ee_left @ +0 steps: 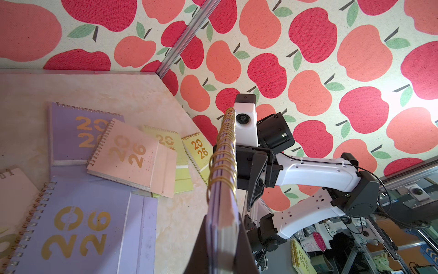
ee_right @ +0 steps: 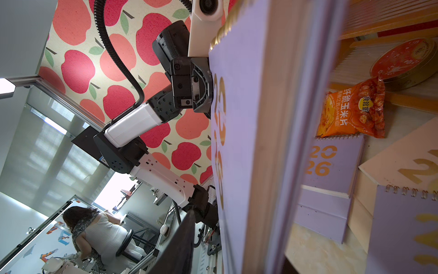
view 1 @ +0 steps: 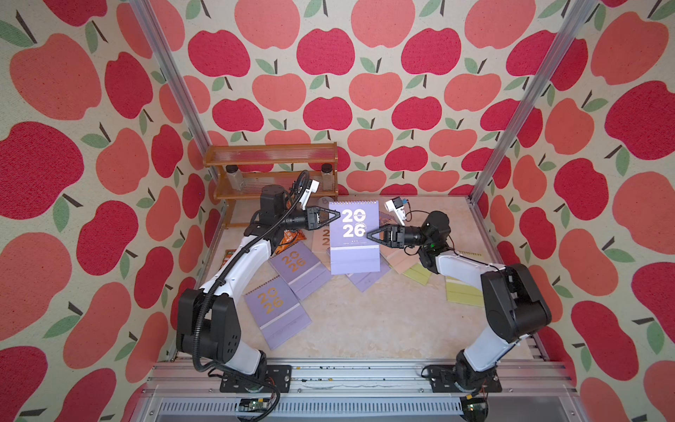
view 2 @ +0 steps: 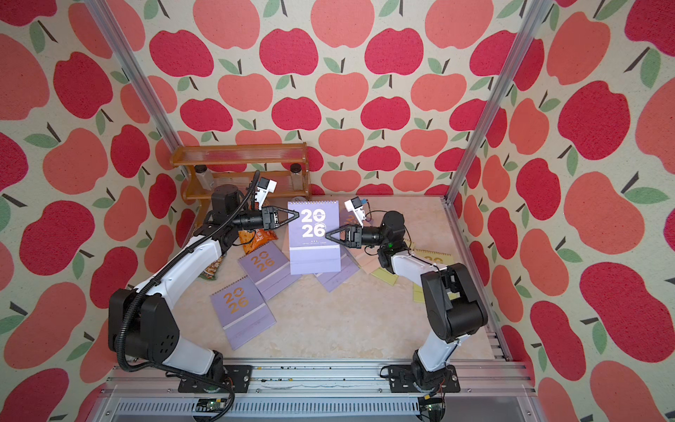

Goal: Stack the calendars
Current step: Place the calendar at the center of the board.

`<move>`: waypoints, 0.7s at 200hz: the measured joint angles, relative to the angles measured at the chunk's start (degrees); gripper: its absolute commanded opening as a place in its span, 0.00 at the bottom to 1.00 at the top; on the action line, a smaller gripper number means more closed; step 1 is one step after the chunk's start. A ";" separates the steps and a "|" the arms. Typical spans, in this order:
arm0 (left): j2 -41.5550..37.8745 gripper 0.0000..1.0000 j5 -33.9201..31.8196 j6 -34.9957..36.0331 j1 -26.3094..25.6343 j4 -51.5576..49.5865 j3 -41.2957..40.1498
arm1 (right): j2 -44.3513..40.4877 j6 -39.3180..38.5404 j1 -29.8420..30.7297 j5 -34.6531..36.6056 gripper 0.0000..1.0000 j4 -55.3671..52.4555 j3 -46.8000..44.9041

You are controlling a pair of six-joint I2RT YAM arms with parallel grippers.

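Hanging above the scattered calendars (view 1: 299, 268) at the bench's (view 1: 365, 321) far middle, the lilac calendar (view 1: 354, 252) slants up from near to far, spiral end on top, with the left jaws pinching its left edge and the right jaws at its right edge, their grip unclear.

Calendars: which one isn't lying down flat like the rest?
The middle lilac calendar, pinched at its side by the left gripper and held in the air. All others lie flat.
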 measured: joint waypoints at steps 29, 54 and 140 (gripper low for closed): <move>-0.50 0.00 0.98 -0.57 0.04 1.36 -0.61 | -3.19 -3.85 0.00 0.61 0.40 -4.48 -1.25; -0.57 0.00 1.49 -1.46 0.04 2.69 -1.31 | -4.55 -5.99 0.00 1.16 0.37 -7.26 -1.42; -1.60 0.43 0.96 -1.70 0.04 3.13 -4.28 | -5.75 -8.94 0.07 2.05 0.00 -12.98 -2.75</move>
